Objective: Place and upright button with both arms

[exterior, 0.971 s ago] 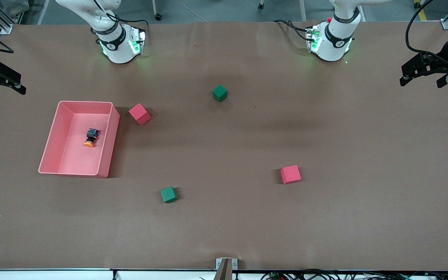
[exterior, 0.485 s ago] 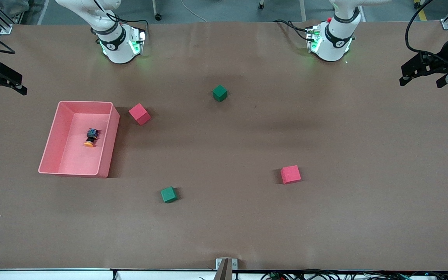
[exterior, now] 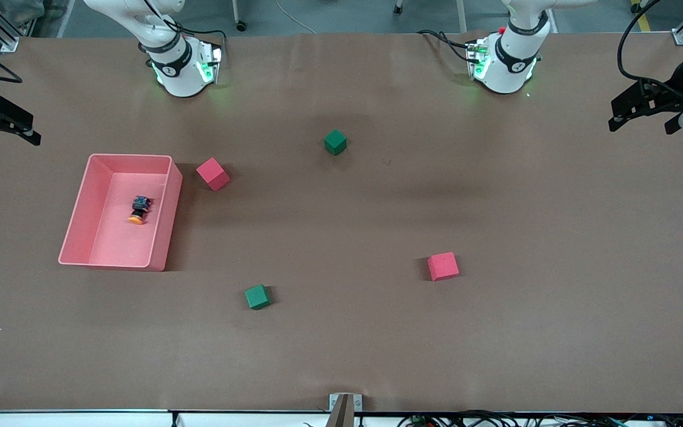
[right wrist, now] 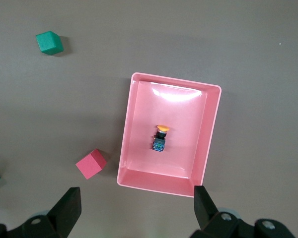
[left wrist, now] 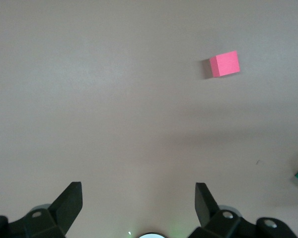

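Observation:
The button [exterior: 138, 210] lies on its side in the pink bin [exterior: 131, 156], with its orange cap nearer to the front camera than its black-and-blue body. My right gripper [exterior: 5, 142] hangs open and empty, high over the table edge at the right arm's end, beside the bin. In the right wrist view the button [right wrist: 160, 137] and the bin [right wrist: 125, 144] lie below that open gripper [right wrist: 135, 191]. My left gripper [exterior: 641, 127] hangs open and empty over the left arm's end of the table. The left wrist view has bare table under the gripper [left wrist: 138, 191].
A red cube [exterior: 213, 173] sits next to the bin, and a green cube [exterior: 335, 142] lies mid-table nearer the bases. Another green cube [exterior: 257, 296] and another red cube [exterior: 443, 265] lie nearer the front camera. The left wrist view shows a red cube [left wrist: 224, 64].
Both grippers have shifted only very slightly and stay open. The button, bin and cubes have not moved.

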Controlling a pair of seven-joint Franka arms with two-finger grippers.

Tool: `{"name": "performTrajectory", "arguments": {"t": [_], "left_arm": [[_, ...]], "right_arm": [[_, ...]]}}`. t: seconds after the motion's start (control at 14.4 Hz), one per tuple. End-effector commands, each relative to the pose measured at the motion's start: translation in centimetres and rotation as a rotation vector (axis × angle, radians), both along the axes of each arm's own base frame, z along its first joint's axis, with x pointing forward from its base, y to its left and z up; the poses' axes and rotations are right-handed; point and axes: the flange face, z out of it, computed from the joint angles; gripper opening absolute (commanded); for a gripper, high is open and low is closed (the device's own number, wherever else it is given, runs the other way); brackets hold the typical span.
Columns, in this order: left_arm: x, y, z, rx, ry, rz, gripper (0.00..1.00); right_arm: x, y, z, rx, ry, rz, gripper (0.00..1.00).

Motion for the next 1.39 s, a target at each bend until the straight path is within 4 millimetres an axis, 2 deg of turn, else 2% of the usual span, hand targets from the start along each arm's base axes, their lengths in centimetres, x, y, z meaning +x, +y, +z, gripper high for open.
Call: {"name": "performTrajectory", "arguments": {"t": [0.0, 1.32], "left_arm": [[0.15, -0.11, -0.05, 0.010, -0.003, 0.007, 1.00], [0.26, -0.15, -0.05, 0.007, -0.005, 0.006, 1.00]], "right_arm": [[-0.26, 0.21, 0.00, 0.014, -0.007, -0.008, 1.00], [-0.01, 0.15, -0.23, 0.015, -0.011, -0.005, 1.00]]}}
